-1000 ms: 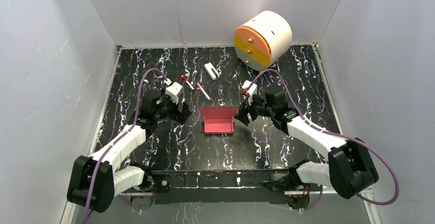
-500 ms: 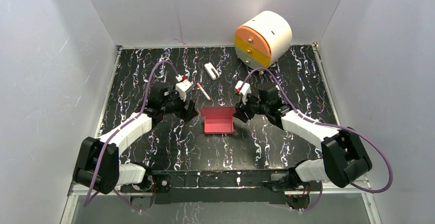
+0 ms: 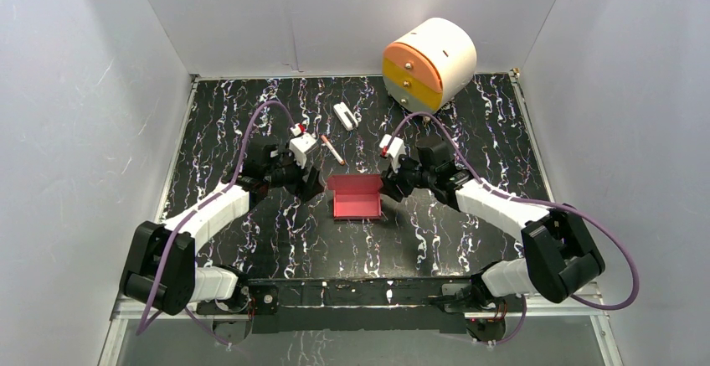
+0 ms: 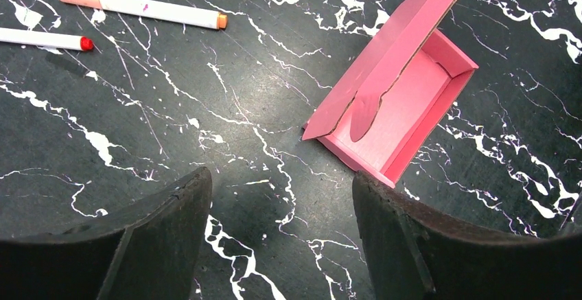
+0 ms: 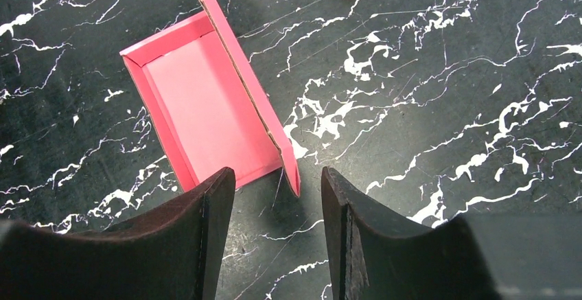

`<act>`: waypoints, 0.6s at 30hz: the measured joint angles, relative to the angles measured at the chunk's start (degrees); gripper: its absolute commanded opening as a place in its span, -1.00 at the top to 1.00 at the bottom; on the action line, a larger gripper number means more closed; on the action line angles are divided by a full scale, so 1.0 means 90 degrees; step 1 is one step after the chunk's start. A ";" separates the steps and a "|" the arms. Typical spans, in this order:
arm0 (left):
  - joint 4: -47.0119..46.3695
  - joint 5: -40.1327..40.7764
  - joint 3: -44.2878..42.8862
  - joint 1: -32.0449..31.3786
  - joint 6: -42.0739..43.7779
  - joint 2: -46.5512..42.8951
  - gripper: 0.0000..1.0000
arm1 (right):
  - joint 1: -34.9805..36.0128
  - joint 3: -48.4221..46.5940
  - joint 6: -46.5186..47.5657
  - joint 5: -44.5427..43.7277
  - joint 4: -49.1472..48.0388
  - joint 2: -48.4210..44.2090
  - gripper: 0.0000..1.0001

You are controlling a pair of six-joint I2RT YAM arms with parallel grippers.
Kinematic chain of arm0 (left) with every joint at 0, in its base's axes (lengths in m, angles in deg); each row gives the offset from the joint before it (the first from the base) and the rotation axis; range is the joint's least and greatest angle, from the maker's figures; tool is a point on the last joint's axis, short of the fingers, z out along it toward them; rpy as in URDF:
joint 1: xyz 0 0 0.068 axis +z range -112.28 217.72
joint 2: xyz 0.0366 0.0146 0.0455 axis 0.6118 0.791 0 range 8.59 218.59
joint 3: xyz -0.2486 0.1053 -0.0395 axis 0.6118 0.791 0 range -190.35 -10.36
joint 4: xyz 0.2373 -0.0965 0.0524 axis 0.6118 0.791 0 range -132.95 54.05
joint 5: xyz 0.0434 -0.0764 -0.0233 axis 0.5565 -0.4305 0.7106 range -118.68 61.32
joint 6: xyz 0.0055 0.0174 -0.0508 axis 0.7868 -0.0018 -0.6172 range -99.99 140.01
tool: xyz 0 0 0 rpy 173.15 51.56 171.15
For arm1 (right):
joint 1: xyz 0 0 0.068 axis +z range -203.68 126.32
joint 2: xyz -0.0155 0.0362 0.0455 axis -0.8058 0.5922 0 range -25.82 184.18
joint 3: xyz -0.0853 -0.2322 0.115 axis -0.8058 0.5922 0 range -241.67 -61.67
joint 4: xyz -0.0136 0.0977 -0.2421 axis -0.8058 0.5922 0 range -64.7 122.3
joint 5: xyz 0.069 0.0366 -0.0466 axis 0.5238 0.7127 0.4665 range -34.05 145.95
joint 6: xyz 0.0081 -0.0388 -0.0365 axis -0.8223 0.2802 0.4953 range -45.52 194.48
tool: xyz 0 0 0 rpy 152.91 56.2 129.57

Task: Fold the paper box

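The pink-red paper box (image 3: 357, 196) lies in the middle of the black marbled table as an open shallow tray, with its lid flap standing up along the far edge. It shows in the left wrist view (image 4: 405, 111) and in the right wrist view (image 5: 206, 108). My left gripper (image 3: 311, 183) is open and empty, just left of the box's far left corner; its fingers (image 4: 171, 231) stand wide apart. My right gripper (image 3: 392, 185) is open and empty at the box's far right corner, its fingertips (image 5: 216, 204) on either side of the flap's end.
Two marker pens (image 3: 331, 149) and a small white item (image 3: 345, 115) lie behind the box. The pens also show in the left wrist view (image 4: 141, 8). A round white drawer unit (image 3: 429, 63) with orange and yellow fronts stands at the back right. White walls enclose the table.
The left arm has moved slightly inward toward the box; the right arm has barely moved. The left gripper has come slightly closer to the box's far left corner. The box has not moved.
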 measured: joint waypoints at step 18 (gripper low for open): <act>0.0549 -0.0017 -0.0430 -0.0078 0.0299 0.0318 -0.37 | 0.0102 -0.0090 0.0109 -0.0053 0.0112 0.0061 -0.07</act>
